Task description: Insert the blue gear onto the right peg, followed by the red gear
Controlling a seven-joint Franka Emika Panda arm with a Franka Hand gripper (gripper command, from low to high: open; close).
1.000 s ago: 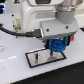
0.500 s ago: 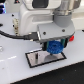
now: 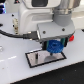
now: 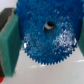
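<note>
The blue gear (image 3: 54,46) hangs just above the grey plate (image 3: 35,61), held by its rim in my gripper (image 3: 53,45). In the wrist view the blue gear (image 4: 47,42) fills most of the picture. Its centre hole is dark, and a green fingertip pad (image 4: 10,42) presses on each side of it. One thin dark pin (image 3: 36,57) stands on the plate toward the exterior view's left. The right peg is mostly hidden under the gear and the gripper. A red sliver (image 4: 1,79) shows at the wrist picture's corner; I cannot tell if it is the red gear.
The plate has a black border (image 3: 30,64) and lies on a white table (image 3: 15,70). A black cable (image 3: 12,34) runs to the arm from the exterior view's left. The bulky white arm body (image 3: 42,12) covers the scene behind the plate.
The gripper has come down a little toward the plate with the blue gear still in it.
</note>
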